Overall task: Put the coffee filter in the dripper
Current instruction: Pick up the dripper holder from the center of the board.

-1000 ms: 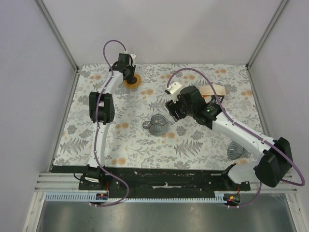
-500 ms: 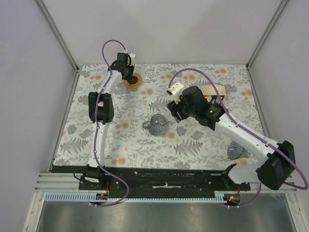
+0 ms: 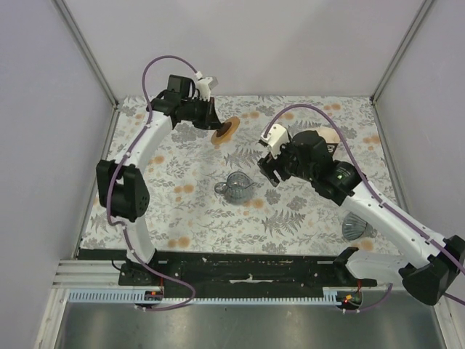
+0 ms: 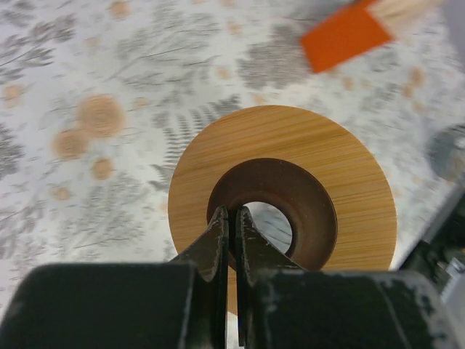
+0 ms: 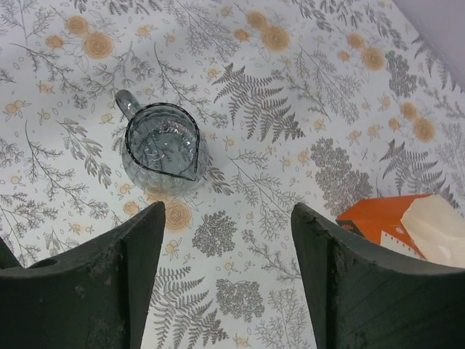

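Observation:
The jug [image 3: 236,187] is a see-through ribbed cup with a dark rim and a small side handle, standing mid-table; it also shows in the right wrist view [image 5: 161,147]. The coffee filter [image 5: 438,229], pale paper, lies on the orange carton [image 5: 378,218] and peeks out behind the right arm [image 3: 328,134]. My right gripper [image 3: 271,171] hangs open and empty above the cloth, between jug and carton [image 5: 227,214]. My left gripper [image 3: 215,123] is shut on the inner edge of a flat tan ring [image 4: 287,189], held tilted above the table [image 3: 226,131].
A dark see-through cone [image 3: 354,229] sits near the right arm's base. The flowered cloth [image 3: 290,218] ends at the grey walls behind and at both sides. The orange carton [image 4: 345,33] lies beyond the ring in the left wrist view.
My left gripper shut on the tan ring, lifted it off the cloth and carried it right. My right gripper opened wider and shifted slightly right.

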You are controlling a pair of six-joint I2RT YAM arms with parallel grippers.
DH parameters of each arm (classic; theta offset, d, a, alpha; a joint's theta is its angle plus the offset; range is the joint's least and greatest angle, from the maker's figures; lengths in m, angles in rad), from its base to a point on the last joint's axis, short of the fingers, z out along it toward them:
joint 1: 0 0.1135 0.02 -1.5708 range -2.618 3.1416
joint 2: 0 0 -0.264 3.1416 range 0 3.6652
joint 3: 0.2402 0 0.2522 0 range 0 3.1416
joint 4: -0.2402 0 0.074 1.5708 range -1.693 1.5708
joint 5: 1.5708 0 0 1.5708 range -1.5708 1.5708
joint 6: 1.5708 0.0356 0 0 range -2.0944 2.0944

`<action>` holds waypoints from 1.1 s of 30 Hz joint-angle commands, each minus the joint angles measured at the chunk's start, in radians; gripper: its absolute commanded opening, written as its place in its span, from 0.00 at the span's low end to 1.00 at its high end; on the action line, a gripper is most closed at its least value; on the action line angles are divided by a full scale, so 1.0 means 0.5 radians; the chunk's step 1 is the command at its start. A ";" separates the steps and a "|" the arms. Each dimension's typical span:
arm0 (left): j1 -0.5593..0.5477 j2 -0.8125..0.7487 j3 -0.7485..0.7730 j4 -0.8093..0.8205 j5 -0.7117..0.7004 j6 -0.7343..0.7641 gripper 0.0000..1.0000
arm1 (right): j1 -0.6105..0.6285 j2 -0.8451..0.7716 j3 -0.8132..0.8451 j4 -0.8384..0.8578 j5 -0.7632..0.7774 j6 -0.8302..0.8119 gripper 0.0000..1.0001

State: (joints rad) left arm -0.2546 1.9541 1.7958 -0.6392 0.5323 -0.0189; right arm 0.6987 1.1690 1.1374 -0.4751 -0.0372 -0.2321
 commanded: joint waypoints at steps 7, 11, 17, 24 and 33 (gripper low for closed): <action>-0.162 -0.733 -0.358 -0.123 0.748 -0.015 0.02 | 0.017 -0.187 0.060 0.125 -0.428 -0.471 0.79; -0.212 -0.864 -0.422 -0.222 0.822 0.035 0.02 | 0.014 -0.289 -0.013 0.235 -0.515 -0.591 0.83; -0.343 -0.978 -0.493 -0.237 0.840 0.078 0.02 | 0.014 -0.255 0.014 0.337 -0.710 -0.585 0.84; -0.442 -0.987 -0.502 -0.240 0.899 0.065 0.02 | 0.017 -0.120 0.072 0.398 -0.916 -0.582 0.83; -0.454 -1.003 -0.521 -0.262 0.887 0.127 0.02 | 0.017 0.015 0.167 0.343 -1.177 -0.588 0.34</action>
State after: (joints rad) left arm -0.4801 1.4982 1.5242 -0.7856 0.9302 0.0101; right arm 0.7025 1.1629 1.1625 -0.3141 -0.5117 -0.5365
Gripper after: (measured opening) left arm 0.043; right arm 0.468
